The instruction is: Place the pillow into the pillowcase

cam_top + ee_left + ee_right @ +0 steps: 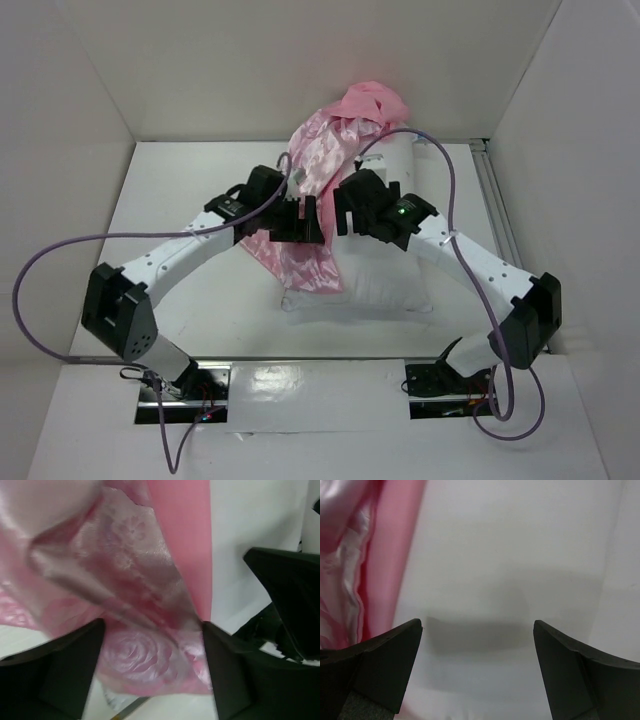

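Observation:
The white pillow lies in the middle of the table, its long side running front to back. The pink satin pillowcase is draped over the pillow's left side and bunched up at the back wall. My left gripper is open over the pillowcase's lower part, and rose-patterned satin fills the gap between its fingers. My right gripper is open and empty just above the bare pillow, with the pillowcase's edge to its left. The two grippers face each other closely.
White walls enclose the table on the left, back and right. A metal rail runs along the right edge. Purple cables loop off both arms.

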Controlling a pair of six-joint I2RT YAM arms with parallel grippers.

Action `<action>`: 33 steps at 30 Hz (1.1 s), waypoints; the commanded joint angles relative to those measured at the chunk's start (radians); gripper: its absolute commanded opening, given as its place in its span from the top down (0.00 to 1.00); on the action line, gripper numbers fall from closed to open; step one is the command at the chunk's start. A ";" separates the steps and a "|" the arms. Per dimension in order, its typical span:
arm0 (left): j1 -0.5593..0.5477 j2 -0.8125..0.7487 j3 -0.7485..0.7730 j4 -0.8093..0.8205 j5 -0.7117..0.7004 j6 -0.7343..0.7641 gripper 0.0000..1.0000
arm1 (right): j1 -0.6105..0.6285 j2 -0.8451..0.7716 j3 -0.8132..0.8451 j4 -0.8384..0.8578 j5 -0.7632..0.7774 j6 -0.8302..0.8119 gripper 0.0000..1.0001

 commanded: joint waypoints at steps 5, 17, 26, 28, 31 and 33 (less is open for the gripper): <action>-0.004 0.117 0.160 -0.010 -0.003 0.001 0.95 | -0.078 -0.120 -0.148 -0.006 -0.143 0.065 0.01; 0.208 -0.034 0.488 -0.202 -0.026 0.061 1.00 | -0.210 -0.048 -0.207 0.010 -0.032 0.154 1.00; 0.475 -0.107 0.513 -0.203 -0.121 0.023 1.00 | -0.546 -0.309 -0.079 -0.134 0.228 0.107 1.00; 0.534 -0.107 0.513 -0.189 -0.097 0.007 1.00 | -0.604 -0.333 -0.068 -0.086 0.104 -0.003 0.25; 0.582 -0.097 0.522 -0.189 -0.016 -0.014 1.00 | -0.575 -0.318 -0.042 -0.009 -0.186 -0.063 0.00; 0.594 -0.086 0.522 -0.189 0.026 -0.023 1.00 | -0.512 -0.265 -0.029 0.037 -0.300 -0.077 0.00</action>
